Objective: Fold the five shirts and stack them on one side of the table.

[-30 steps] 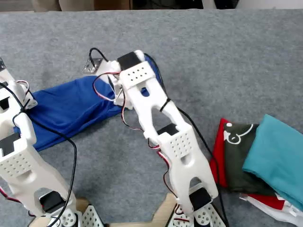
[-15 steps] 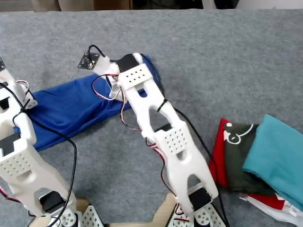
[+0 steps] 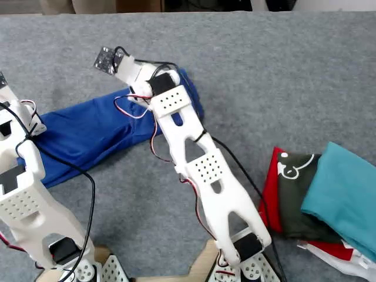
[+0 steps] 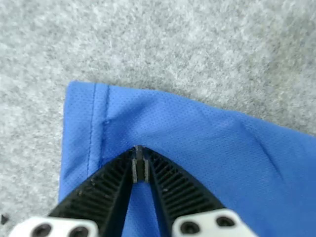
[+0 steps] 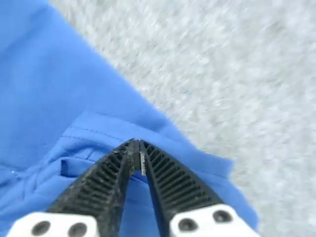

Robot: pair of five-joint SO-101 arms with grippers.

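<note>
Fabric of blue shirt [image 3: 88, 132] pinched by left gripper [image 4: 139, 165] — right gripper [image 5: 137, 154] too.

Left arm [image 3: 26, 200], right arm [image 3: 202, 170]: white plastic links, each with perforated dot-grid panel [image 3: 169, 100] and slotted cut-outs. Black servo blocks [image 3: 161, 77] at joints. Black cable [image 3: 92, 194] along left arm; red-and-white wires [image 3: 154, 141] along right arm. Small circuit board [image 3: 106, 59] at right wrist. Left gripper [image 4: 139, 165], right gripper [image 5: 137, 153]: black ribbed fingers [image 4: 173, 192], white bases with dark screw holes [image 4: 42, 229].
</note>
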